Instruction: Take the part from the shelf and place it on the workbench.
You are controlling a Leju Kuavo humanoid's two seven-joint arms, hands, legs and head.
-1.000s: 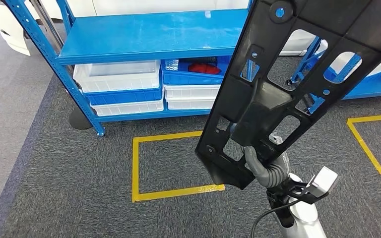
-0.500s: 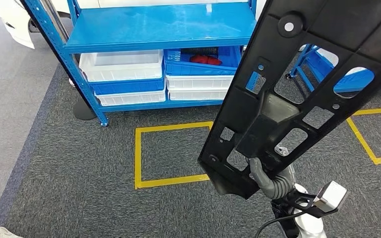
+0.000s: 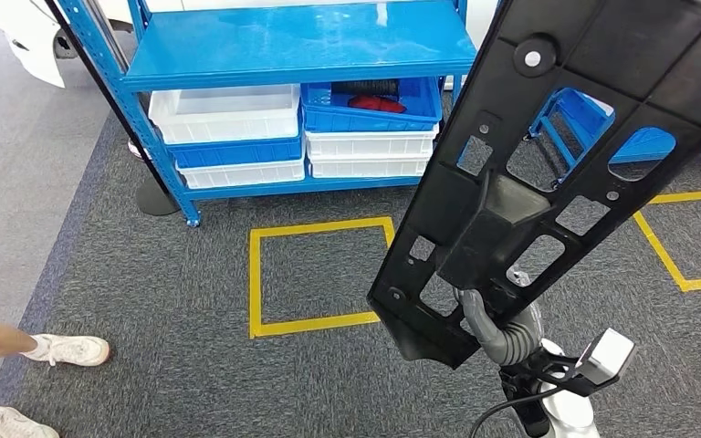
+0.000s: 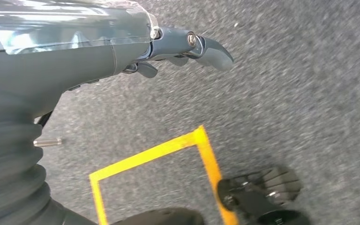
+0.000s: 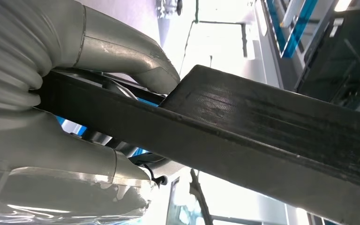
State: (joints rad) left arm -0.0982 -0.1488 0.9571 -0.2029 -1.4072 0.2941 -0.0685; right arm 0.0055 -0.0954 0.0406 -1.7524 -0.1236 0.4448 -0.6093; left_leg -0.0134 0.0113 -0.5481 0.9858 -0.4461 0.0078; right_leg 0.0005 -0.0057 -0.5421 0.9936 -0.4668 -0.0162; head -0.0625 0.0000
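The part (image 3: 548,173) is a long black plastic panel with several cut-outs, tilted up across the right of the head view. My right hand (image 3: 497,324) grips it near its lower end from beneath. In the right wrist view the grey thumb and fingers (image 5: 136,70) close around the part's dark edge (image 5: 272,122). My left hand (image 4: 122,51) hangs over the grey carpet with its fingers loosely apart and nothing in it. The blue shelf (image 3: 301,46) stands ahead across the carpet.
White bins (image 3: 224,114) and a blue bin (image 3: 370,105) with something red inside sit on the shelf's lower level. A yellow taped square (image 3: 256,274) marks the carpet before it, another (image 3: 671,265) to the right. A person's white shoes (image 3: 68,349) stand at lower left.
The whole view has shifted, so the camera moved; the shelf now sits higher in the picture. A person's feet have come into view at lower left. My right hand keeps holding the part.
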